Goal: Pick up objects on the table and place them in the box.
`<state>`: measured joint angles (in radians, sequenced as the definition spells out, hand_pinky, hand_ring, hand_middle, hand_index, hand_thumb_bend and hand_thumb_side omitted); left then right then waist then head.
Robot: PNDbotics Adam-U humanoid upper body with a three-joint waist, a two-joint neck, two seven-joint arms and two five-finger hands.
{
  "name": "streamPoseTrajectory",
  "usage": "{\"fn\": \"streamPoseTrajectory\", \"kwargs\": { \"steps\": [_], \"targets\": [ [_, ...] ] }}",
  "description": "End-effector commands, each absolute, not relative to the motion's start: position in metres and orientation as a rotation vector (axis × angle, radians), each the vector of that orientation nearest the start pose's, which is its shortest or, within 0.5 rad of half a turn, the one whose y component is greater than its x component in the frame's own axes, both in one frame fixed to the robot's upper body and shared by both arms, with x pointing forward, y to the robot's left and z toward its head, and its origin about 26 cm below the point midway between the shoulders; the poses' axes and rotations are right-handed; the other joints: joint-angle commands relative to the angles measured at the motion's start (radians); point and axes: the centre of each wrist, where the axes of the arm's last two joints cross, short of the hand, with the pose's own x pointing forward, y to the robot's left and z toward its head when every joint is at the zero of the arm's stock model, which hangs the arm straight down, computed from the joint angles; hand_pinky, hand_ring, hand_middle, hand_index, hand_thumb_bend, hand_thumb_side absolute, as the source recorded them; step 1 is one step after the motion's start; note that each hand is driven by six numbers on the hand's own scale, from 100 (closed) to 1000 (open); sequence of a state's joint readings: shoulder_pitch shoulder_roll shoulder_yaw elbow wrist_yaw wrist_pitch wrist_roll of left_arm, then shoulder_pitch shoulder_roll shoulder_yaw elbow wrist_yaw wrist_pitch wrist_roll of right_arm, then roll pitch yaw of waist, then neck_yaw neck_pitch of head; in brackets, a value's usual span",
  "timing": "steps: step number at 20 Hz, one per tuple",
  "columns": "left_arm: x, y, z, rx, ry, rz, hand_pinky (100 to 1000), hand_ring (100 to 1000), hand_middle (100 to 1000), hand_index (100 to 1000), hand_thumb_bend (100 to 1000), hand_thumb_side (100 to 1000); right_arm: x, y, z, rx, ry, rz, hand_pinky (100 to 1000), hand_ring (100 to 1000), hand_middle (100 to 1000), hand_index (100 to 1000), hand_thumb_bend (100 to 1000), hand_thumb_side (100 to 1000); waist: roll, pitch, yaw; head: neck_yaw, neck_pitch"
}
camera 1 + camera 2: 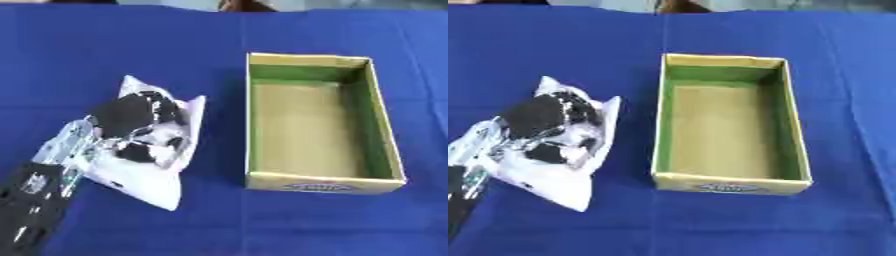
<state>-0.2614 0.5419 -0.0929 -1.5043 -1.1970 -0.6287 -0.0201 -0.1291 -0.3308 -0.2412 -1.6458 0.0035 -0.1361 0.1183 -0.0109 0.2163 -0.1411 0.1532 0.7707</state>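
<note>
A white packet (144, 182) lies on the blue cloth, left of the box. My left hand (131, 117) lies on top of it, black, with its fingers curled round the packet's upper part. The arm reaches in from the lower left corner. An open cardboard box (386, 145) with green inner walls and a brown floor stands at centre right, with nothing in it. My right hand shows in no view.
A blue cloth (105, 55) covers the whole table. A narrow strip of cloth separates the packet from the box's left wall. Something dark shows at the far edge, top centre.
</note>
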Motion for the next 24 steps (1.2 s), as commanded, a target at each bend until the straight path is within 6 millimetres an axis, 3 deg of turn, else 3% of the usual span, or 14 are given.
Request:
{"fn": "streamPoseTrajectory", "kwargs": {
  "steps": [1,4,5,15,19,24],
  "targets": [
    [0.336,0.345,0.081,-1.323,2.217,2.463,100,100,100,100,135,646,0.300,-0.371,0.098,-0.374,-1.935,0.258,458,609,773,924,100,750,-0.008,-0.004,-0.001,0.014,-0.001],
    [0.336,0.345,0.081,-1.362,2.397,2.237,100,100,100,100,100,579,0.300,-0.372,0.099,-0.376,-1.935,0.258,458,609,772,924,100,750,-0.009,-0.004,-0.001,0.016,-0.001],
    [0.335,0.345,0.079,-1.364,2.442,2.194,100,100,100,100,100,485,0.300,-0.372,0.099,-0.377,-1.935,0.258,458,609,772,924,100,750,-0.009,-0.004,-0.002,0.016,-0.001],
    [0.335,0.348,0.078,-1.300,2.622,2.092,100,100,100,100,100,442,0.300,-0.372,0.099,-0.384,-1.935,0.257,456,608,772,925,100,751,-0.006,-0.007,-0.002,0.013,-0.001],
    [0.335,0.344,0.097,-1.264,2.673,2.011,100,100,100,100,100,439,0.300,-0.373,0.100,-0.388,-1.933,0.258,456,608,772,925,100,754,-0.003,-0.010,-0.003,0.013,-0.001],
    [0.334,0.334,0.143,-1.194,2.752,1.805,100,100,100,100,100,454,0.300,-0.374,0.101,-0.395,-1.929,0.262,455,608,772,926,100,752,0.003,-0.017,-0.004,0.014,-0.001]
  ]
}}
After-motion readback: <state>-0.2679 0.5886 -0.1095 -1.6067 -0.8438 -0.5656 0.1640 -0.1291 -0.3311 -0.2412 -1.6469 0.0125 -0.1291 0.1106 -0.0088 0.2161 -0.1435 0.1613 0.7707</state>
